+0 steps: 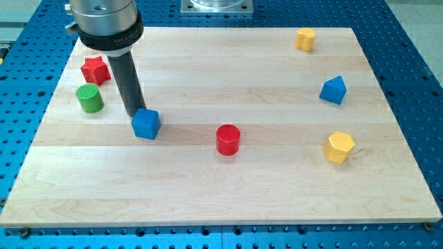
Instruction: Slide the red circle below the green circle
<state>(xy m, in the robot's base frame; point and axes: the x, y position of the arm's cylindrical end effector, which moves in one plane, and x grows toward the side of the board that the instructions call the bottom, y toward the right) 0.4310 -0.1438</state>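
Note:
The red circle (pixel 228 139) stands near the middle of the wooden board (pixel 221 200), a little toward the view's bottom. The green circle (pixel 90 98) stands at the view's left. My tip (pixel 135 113) is between them, just right of the green circle and touching or nearly touching the top-left of a blue cube (pixel 146 124). The red circle is well to the right of my tip, apart from it.
A red star-shaped block (pixel 95 70) sits just above the green circle. A blue block (pixel 333 90) and a yellow hexagon (pixel 339 146) are at the right. A yellow block (pixel 305 39) is at the top right.

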